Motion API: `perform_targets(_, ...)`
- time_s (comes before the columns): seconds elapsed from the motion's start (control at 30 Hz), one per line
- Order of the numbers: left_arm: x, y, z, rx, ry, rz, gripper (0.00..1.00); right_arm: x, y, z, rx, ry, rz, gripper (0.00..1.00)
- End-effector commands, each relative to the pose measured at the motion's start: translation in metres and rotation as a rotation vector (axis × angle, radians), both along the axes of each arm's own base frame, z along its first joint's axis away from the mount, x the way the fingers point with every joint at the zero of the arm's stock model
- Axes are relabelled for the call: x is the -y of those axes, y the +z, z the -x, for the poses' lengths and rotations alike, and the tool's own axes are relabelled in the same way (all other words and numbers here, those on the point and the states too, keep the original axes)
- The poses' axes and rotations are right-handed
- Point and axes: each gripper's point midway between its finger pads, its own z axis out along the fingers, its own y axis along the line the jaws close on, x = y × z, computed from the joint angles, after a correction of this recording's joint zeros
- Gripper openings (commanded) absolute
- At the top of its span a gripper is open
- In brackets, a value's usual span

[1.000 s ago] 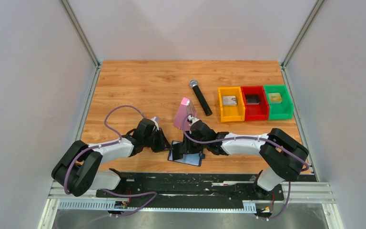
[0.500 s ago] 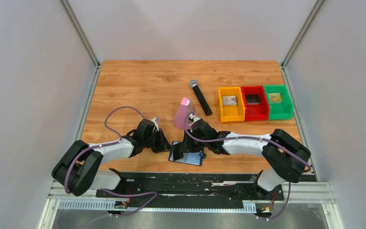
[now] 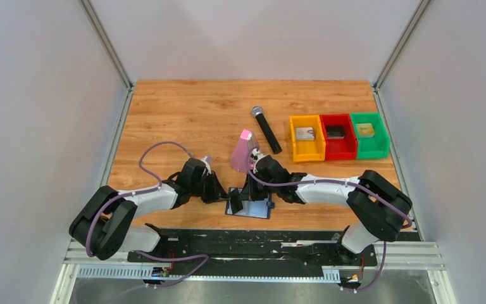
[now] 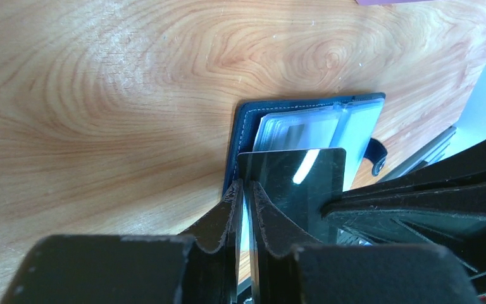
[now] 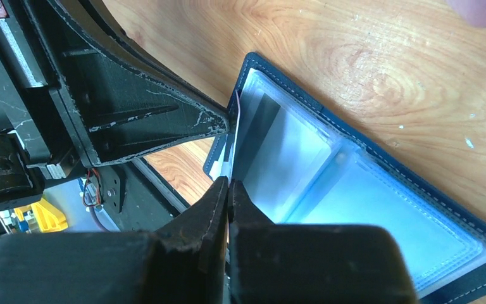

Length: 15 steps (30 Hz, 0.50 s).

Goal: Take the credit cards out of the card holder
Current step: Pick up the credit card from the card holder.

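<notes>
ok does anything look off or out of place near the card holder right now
One thing: a dark card stands on edge at the open card holder, with the left gripper pinching one edge and the right gripper apparently shut on it too. Two grips on one card looks odd. Nothing appears spilled or damaged.

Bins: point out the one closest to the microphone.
The orange bin, leftmost of the three; the red bin and green bin lie farther from the microphone.

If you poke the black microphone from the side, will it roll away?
Probably: the microphone lies flat on the wooden table and looks round, so a sideways poke should roll it. Its head looks wider than its handle, so it may curve instead of rolling straight.
</notes>
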Motion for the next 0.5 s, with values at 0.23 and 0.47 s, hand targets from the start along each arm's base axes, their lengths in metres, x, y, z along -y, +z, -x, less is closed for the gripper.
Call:
perform_targets(0.23, 0.001, 0.032, -0.001, 0.028, -0.010, 0.008, 0.31, 0.002, 0.037, -0.014, 0.198, 0.045, -0.047, 0.00)
perform_targets(0.47, 0.003, 0.111, 0.002, 0.130, 0.011, 0.129, 0.48, 0.021, 0.077, -0.017, 0.576, 0.169, 0.033, 0.00)
